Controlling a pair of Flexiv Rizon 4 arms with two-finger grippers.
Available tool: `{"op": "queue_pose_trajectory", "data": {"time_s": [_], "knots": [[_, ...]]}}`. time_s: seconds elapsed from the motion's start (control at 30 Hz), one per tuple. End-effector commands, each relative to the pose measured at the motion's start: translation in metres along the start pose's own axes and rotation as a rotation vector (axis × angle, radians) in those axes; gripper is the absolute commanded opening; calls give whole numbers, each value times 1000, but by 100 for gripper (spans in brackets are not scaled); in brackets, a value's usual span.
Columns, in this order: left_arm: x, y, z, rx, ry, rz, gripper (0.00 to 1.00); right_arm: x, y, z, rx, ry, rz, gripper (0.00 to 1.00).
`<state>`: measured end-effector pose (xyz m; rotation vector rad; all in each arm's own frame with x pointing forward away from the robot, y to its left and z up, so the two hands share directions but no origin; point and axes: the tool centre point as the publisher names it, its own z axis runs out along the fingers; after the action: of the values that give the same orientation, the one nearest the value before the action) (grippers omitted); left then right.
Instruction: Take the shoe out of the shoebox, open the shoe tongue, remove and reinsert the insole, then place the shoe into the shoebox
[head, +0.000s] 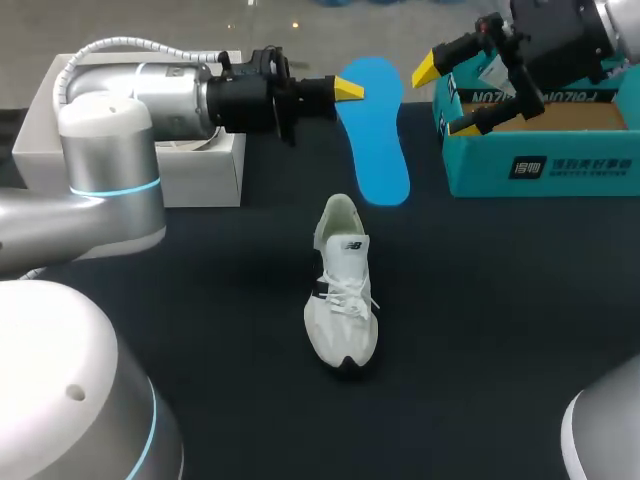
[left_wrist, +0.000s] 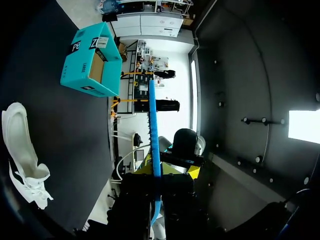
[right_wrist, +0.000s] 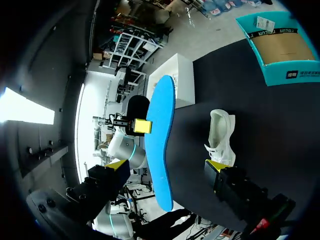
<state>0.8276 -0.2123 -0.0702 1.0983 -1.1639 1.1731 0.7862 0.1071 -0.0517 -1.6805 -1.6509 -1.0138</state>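
The left tool (head: 347, 90) pinches the blue insole (head: 372, 130) at one end, while the right tool (head: 445, 98) gapes wide near the shoebox (head: 540, 165). The shoe (head: 342, 285) lies mid-surface (nothing steadies it), so I'd guess that pushing the insole in could shove it away or buckle the insole.

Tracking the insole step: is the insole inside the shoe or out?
Out. The left gripper holds the blue insole between its fingers, apart from the white shoe.

Shoebox (head: 480, 178): white lettering (head: 540, 97) on flap, dark label (head: 527, 167) on front wall. Shoe (head: 342, 300): small tongue logo (head: 352, 245).
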Motion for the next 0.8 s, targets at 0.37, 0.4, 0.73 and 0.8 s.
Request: {"op": "queue_pose_trajectory", "data": {"time_s": [0.37, 0.4, 0.73, 0.8], "knots": [[5, 4, -7, 11, 55, -19, 0, -14, -2, 0, 15, 773, -42, 100], [5, 4, -7, 10, 54, -20, 0, -12, -2, 1, 27, 760, -77, 100], [3, 7, -5, 9, 39, -20, 0, -8, 2, 2, 18, 693, -102, 100], [4, 7, -4, 8, 37, -18, 0, -10, 3, 2, 11, 669, -88, 100]]}}
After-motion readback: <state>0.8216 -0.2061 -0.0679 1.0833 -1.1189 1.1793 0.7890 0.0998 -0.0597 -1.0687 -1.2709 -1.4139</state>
